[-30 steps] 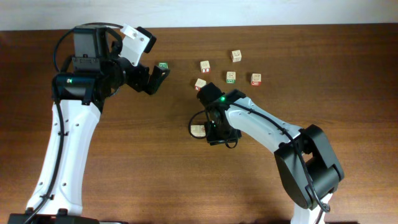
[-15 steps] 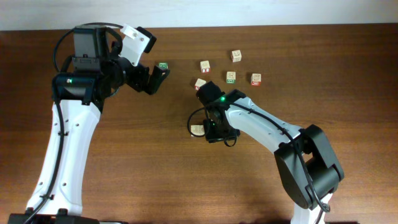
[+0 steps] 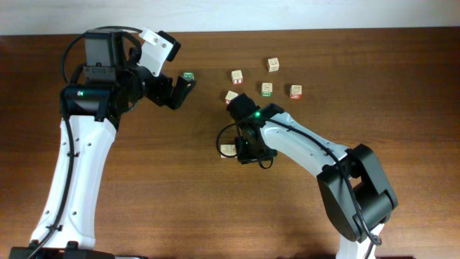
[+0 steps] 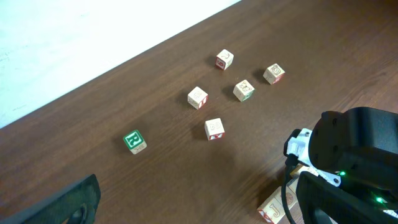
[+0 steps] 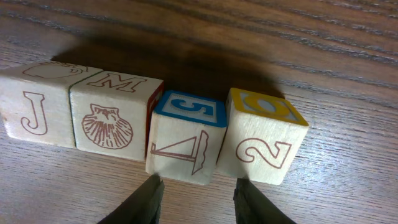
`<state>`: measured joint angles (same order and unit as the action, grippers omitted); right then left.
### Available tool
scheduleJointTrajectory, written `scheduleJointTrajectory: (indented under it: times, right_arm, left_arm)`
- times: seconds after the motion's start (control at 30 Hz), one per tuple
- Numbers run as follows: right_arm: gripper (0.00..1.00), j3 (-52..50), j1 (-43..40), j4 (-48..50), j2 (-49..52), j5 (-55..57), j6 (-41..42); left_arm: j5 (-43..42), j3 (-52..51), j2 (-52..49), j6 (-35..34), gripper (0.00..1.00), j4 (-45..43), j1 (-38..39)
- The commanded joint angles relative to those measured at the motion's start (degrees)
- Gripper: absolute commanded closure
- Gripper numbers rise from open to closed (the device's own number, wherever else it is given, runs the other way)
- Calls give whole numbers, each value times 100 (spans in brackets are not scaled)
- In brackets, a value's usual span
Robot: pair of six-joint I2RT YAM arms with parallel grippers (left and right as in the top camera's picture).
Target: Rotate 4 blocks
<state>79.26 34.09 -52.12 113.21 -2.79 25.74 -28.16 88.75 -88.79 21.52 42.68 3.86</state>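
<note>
Four small pale wooden letter cubes are sitting in a tight row on the brown wooden worktop (image 3: 144, 187), just ahead of the right claw (image 5: 199, 200): J-printed cube (image 5: 34, 112), shell-and-M cube (image 5: 109, 121), blue-topped sailboat cube (image 5: 183, 149), yellow-topped cube with a 2 (image 5: 264, 146). Right claw's fingers are standing apart, clamping nothing. Left claw (image 3: 180, 92) is hanging wide apart, well away. Cubes are looking light, stiff and smooth, so likely nudging neighbours; pinching two opposite flat faces is looking safest. Versus a second ago, right claw is sitting slightly closer; cubes unmoved.
</note>
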Motion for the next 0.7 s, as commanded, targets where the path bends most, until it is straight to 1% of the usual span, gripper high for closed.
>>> scheduleJointTrajectory:
  times: [0.0,0.67]
  right_arm:
    - [61,-63,39,52,70,114,70]
    - [61,-63,39,103,70,138,70]
  left_arm:
    - [-96,120,-35,48,1,-11,2]
    - [-96,120,-35,48,1,-13,2]
